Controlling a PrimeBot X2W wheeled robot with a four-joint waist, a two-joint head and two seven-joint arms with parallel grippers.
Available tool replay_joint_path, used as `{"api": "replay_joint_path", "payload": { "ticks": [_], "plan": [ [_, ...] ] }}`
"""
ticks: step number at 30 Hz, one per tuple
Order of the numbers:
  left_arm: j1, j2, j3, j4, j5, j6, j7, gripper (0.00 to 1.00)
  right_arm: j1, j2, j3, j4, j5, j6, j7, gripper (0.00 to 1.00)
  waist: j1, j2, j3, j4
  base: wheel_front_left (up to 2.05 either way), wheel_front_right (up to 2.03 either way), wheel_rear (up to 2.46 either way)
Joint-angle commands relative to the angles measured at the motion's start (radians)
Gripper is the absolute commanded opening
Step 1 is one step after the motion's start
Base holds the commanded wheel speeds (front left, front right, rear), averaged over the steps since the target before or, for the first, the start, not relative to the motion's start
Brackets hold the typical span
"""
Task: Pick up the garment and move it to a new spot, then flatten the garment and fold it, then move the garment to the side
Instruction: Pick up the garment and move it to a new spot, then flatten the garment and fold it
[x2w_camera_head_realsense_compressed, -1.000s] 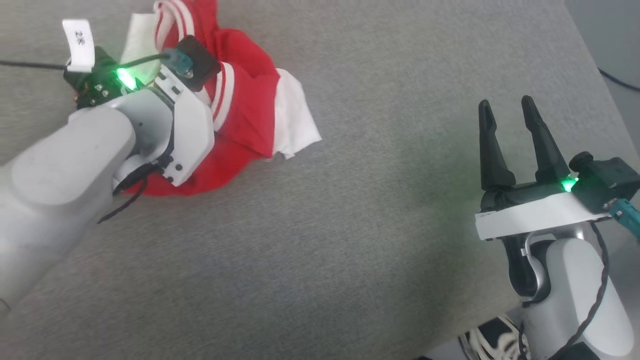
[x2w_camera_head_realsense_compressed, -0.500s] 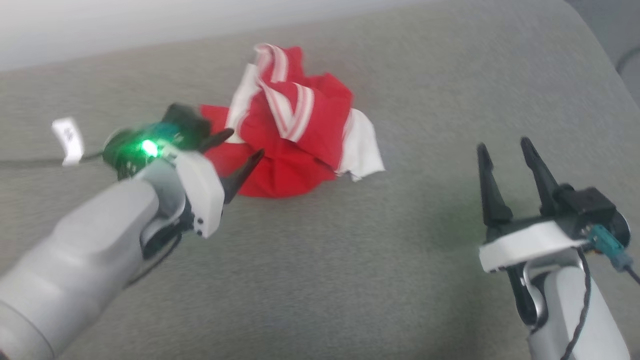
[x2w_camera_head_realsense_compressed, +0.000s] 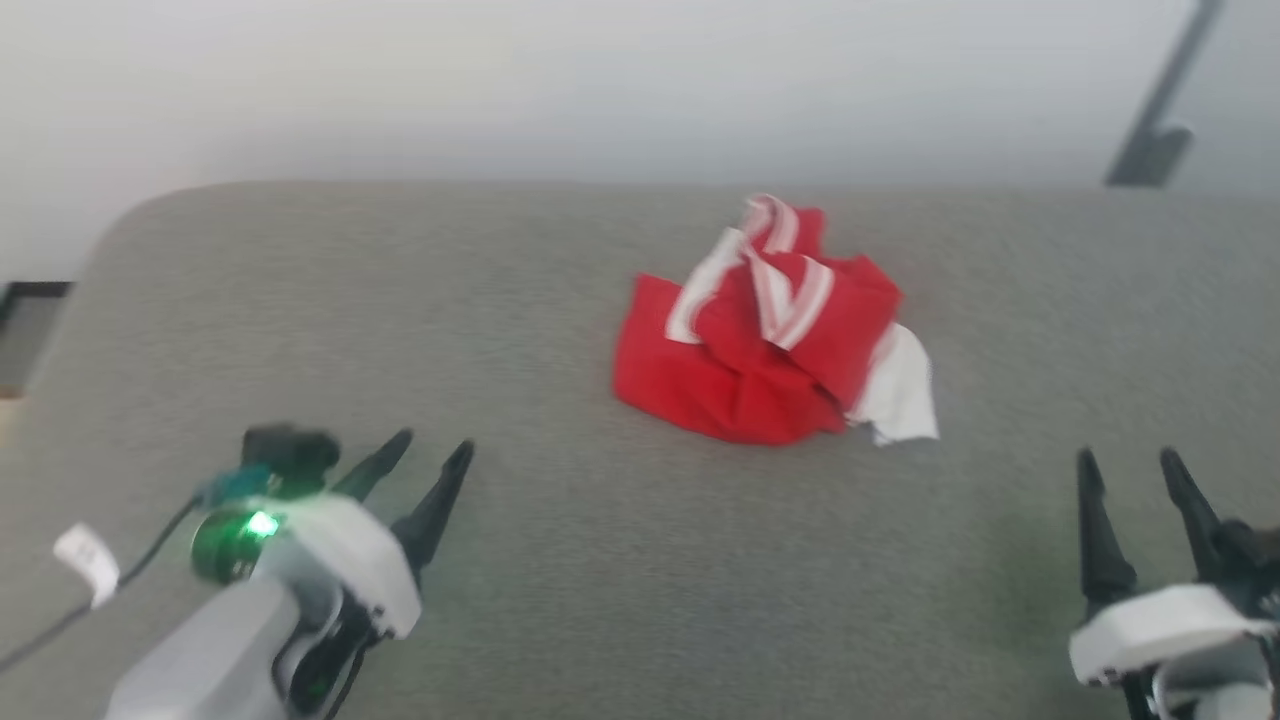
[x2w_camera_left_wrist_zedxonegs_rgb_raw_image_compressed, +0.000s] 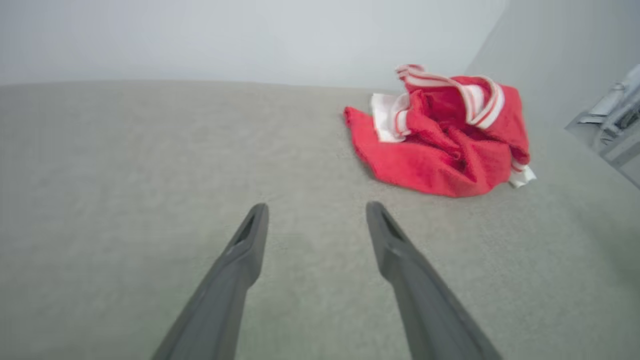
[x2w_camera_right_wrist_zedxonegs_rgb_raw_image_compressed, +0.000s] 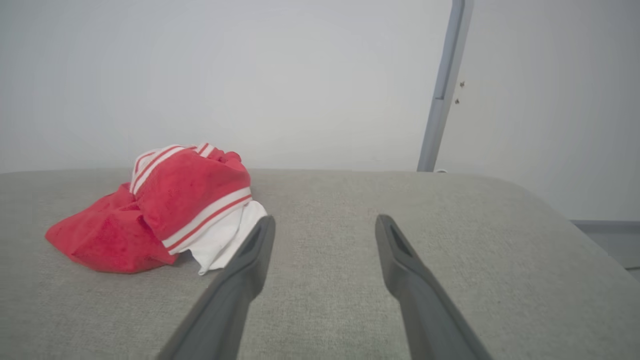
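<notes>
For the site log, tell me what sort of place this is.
Probably a plain indoor test room. A wide grey fabric-covered surface with rounded corners is the work area, a bare pale wall stands behind it, a grey upright strip runs up the wall, and a crumpled red garment lies on the fabric.

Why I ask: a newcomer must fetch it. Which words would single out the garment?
Start at the broad grey fabric-covered surface and look to its far middle. There lies a crumpled heap, the red shirt with white sleeve fabric and red-and-white striped trim. Nothing else on the grey cloth is red.
</notes>
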Motion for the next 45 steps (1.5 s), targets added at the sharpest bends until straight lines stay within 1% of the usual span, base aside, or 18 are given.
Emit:
{"api": "replay_joint_path", "payload": {
  "ticks": [1, 3, 6, 9, 11, 15, 18, 19, 23, 27, 32, 36, 39, 41, 42, 45],
  "plan": [
    [0.05, 0.004, 0.042, -0.014, 0.029, 0.009, -0.004, 1.0, 0.024, -0.003, -0.013, -0.004, 0.009, 0.0, -0.001, 1.0, 0.0, -0.0001, -0.067, 0.085, 0.0, 0.0, 0.0],
    [0.115, 0.007, 0.127, -0.041, 0.074, 0.019, -0.004, 1.0, 0.051, -0.005, -0.022, -0.006, 0.01, 0.0, -0.001, 1.0, 0.0, -0.0001, -0.081, 0.106, 0.0, 0.0, 0.0],
    [0.216, 0.008, 0.251, -0.089, 0.137, 0.031, -0.004, 1.0, 0.075, -0.004, -0.025, -0.013, 0.013, 0.0, -0.001, 1.0, 0.0, -0.0001, -0.09, 0.119, 0.0, 0.0, 0.0],
    [0.309, 0.002, 0.38, -0.149, 0.211, 0.05, -0.004, 1.0, 0.082, -0.004, -0.023, -0.015, 0.013, 0.0, -0.001, 1.0, 0.0, -0.0001, -0.096, 0.121, 0.0, 0.0, 0.0],
    [0.367, -0.002, 0.463, -0.201, 0.287, 0.068, -0.004, 1.0, 0.08, -0.006, -0.017, -0.016, 0.013, 0.0, -0.001, 1.0, 0.0, -0.0001, -0.098, 0.118, 0.0, 0.0, 0.0],
    [0.484, -0.042, 0.636, -0.321, 0.427, 0.094, -0.004, 1.0, 0.058, -0.015, -0.008, -0.03, 0.012, 0.0, -0.001, 1.0, 0.0, -0.0001, -0.097, 0.103, 0.0, 0.0, 0.0],
    [0.551, -0.084, 0.721, -0.391, 0.52, 0.077, -0.004, 1.0, 0.054, -0.02, -0.014, -0.045, 0.012, 0.0, -0.001, 1.0, 0.0, -0.0001, -0.096, 0.094, 0.0, 0.0, 0.0],
    [0.569, -0.103, 0.741, -0.408, 0.536, 0.062, -0.004, 1.0, 0.054, -0.022, -0.016, -0.05, 0.012, 0.0, -0.001, 1.0, 0.0, -0.0001, -0.095, 0.092, 0.0, 0.0, 0.0],
    [0.615, -0.164, 0.798, -0.425, 0.596, 0.026, -0.004, 1.0, 0.056, -0.023, -0.02, -0.056, 0.009, 0.0, -0.001, 1.0, 0.0, -0.0001, -0.092, 0.081, 0.0, 0.0, 0.0],
    [0.629, -0.203, 0.83, -0.418, 0.648, 0.002, -0.004, 1.0, 0.056, -0.019, -0.022, -0.05, 0.008, 0.0, -0.001, 1.0, 0.0, -0.0001, -0.086, 0.074, 0.0, 0.0, 0.0],
    [0.629, -0.233, 0.869, -0.415, 0.689, -0.018, -0.004, 1.0, 0.041, -0.022, -0.013, -0.046, 0.005, 0.0, 0.001, 1.0, 0.0, -0.0001, -0.08, 0.066, 0.0, 0.0, 0.0],
    [0.624, -0.255, 0.891, -0.417, 0.699, -0.025, -0.005, 1.0, 0.026, -0.039, 0.002, -0.039, 0.006, 0.0, 0.027, 1.0, 0.0, -0.0001, -0.071, 0.067, 0.0, 0.0, 0.0],
    [0.611, -0.273, 0.894, -0.419, 0.708, -0.029, -0.005, 1.0, -0.013, -0.071, 0.025, -0.028, 0.018, 0.0, 0.097, 1.0, 0.0, -0.0001, -0.048, 0.075, 0.0, 0.0, 0.0],
    [0.594, -0.285, 0.892, -0.422, 0.714, -0.029, -0.005, 1.0, -0.052, -0.105, 0.054, -0.016, 0.021, 0.0, 0.179, 1.0, 0.0, -0.0001, -0.023, 0.085, 0.0, 0.0, 0.0],
    [0.594, -0.285, 0.892, -0.422, 0.714, -0.029, -0.005, 1.0, -0.052, -0.105, 0.054, -0.016, 0.021, 0.0, 0.179, 1.0, 0.0, -0.0001, -0.023, 0.085, 0.0, 0.0, 0.0],
    [0.567, -0.304, 0.879, -0.421, 0.716, -0.03, -0.005, 1.0, -0.136, -0.166, 0.103, 0.006, 0.048, 0.0, 0.323, 1.0, 0.0, -0.0001, 0.03, 0.104, 0.0, 0.0, 0.0]
  ]
}}
